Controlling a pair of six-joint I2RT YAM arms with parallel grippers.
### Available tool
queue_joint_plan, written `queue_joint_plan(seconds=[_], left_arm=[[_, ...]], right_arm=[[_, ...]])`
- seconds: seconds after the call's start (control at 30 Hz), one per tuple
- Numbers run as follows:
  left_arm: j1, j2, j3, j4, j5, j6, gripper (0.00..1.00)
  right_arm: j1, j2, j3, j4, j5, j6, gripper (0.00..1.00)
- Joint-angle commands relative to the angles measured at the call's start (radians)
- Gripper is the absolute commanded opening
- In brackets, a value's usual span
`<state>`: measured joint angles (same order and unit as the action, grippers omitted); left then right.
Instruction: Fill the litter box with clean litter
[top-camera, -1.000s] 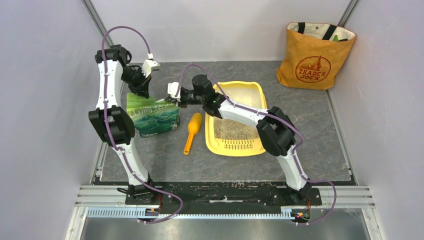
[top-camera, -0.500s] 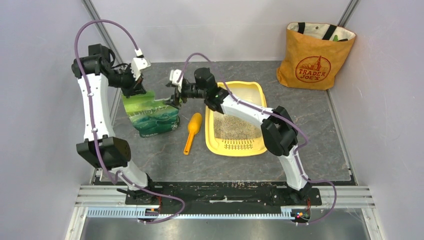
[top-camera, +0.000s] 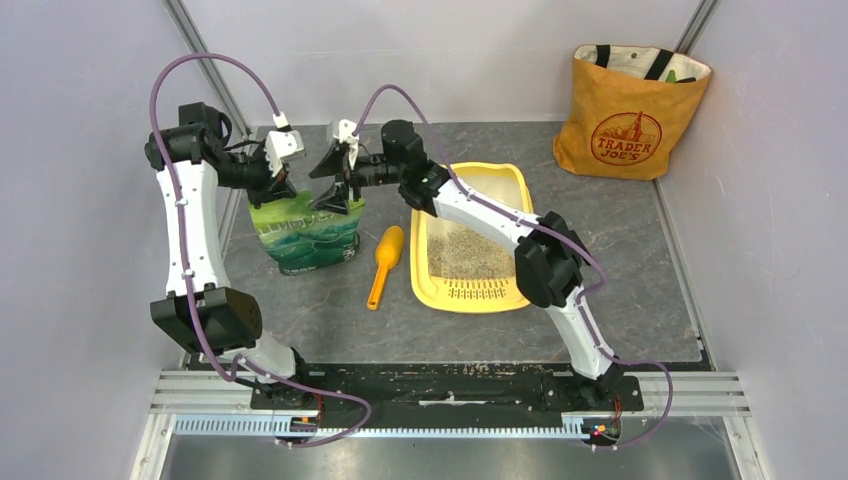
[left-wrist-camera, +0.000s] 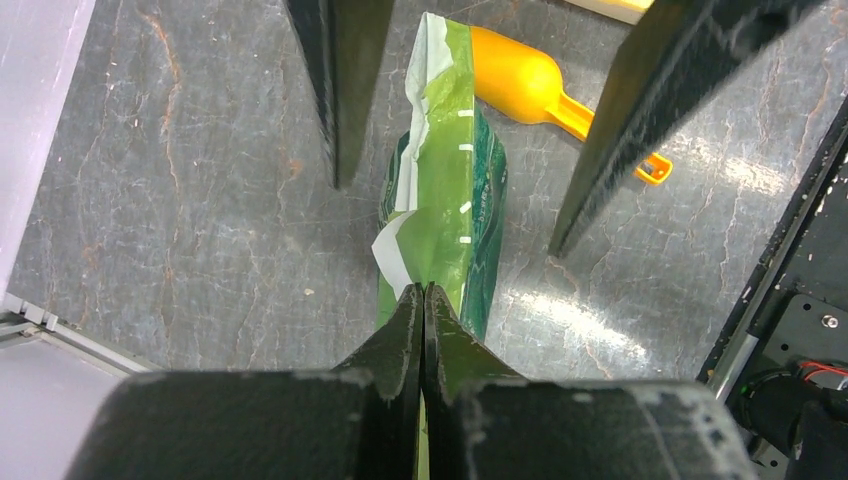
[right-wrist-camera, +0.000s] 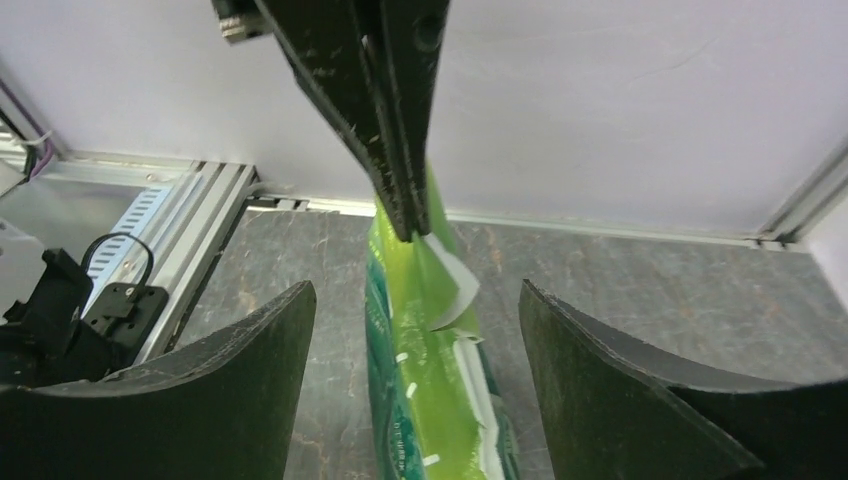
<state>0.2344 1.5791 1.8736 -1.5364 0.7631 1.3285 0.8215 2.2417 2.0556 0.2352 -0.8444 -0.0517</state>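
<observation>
We note the grey table (top-camera: 620, 290) first; it carries every item, and all positions below refer to the box. The orange tote (top-camera: 633, 110) stands behind and to the right of the box, well apart, in the far corner. The left arm (top-camera: 190, 230) rises well to the left of the box. The right arm (top-camera: 500, 225) reaches from its base near the box's right front corner, across the box, toward the far left. The yellow box (top-camera: 420, 280) lies flat near the table centre, with its slotted grate at the near end. The green bag (top-camera: 305, 235) stands upright to the left of the box, apart from it, with its flattened top edge up. The litter (top-camera: 468, 255) lies inside the box, covering the floor next to the grate, while the far part of the floor shows pale. The orange scoop (top-camera: 385, 262) lies on the table between bag and box, just beside the box's left rim, its handle pointing toward the near edge. The left gripper (left-wrist-camera: 423, 290) is clenched on the bag's top edge at the corner farthest from the box. The right gripper (right-wrist-camera: 412, 290) is released: its jaws stand wide apart, one on each side of the bag's top at the end nearer the box, with a gap to the bag on both sides.
</observation>
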Motion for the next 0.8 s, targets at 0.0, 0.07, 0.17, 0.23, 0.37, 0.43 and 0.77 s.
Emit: queue_joint_plan(seconds=[0.0, 0.07, 0.17, 0.23, 0.37, 0.43, 0.77], left_arm=[[0.006, -0.033, 0.002, 0.008, 0.043, 0.050, 0.02], [0.006, -0.034, 0.007, 0.009, 0.047, 0.045, 0.02], [0.006, -0.039, 0.012, 0.009, 0.052, 0.042, 0.02], [0.006, -0.045, 0.012, 0.009, 0.053, 0.039, 0.02], [0.006, -0.060, 0.001, 0.000, 0.039, 0.050, 0.02], [0.006, -0.062, -0.005, -0.015, 0.022, 0.066, 0.02], [0.003, 0.017, 0.060, 0.003, -0.131, 0.045, 0.73]], right_arm=[[0.014, 0.024, 0.008, -0.019, -0.022, -0.030, 0.82], [0.016, 0.043, 0.024, -0.023, 0.004, -0.027, 0.82], [0.018, 0.088, 0.090, -0.045, 0.016, -0.025, 0.76], [0.021, 0.111, 0.112, -0.044, 0.032, -0.029, 0.67], [0.028, 0.121, 0.118, -0.023, 0.052, -0.037, 0.36], [0.032, 0.114, 0.111, -0.007, 0.059, -0.040, 0.14], [0.052, 0.038, 0.036, 0.037, 0.081, -0.101, 0.00]])
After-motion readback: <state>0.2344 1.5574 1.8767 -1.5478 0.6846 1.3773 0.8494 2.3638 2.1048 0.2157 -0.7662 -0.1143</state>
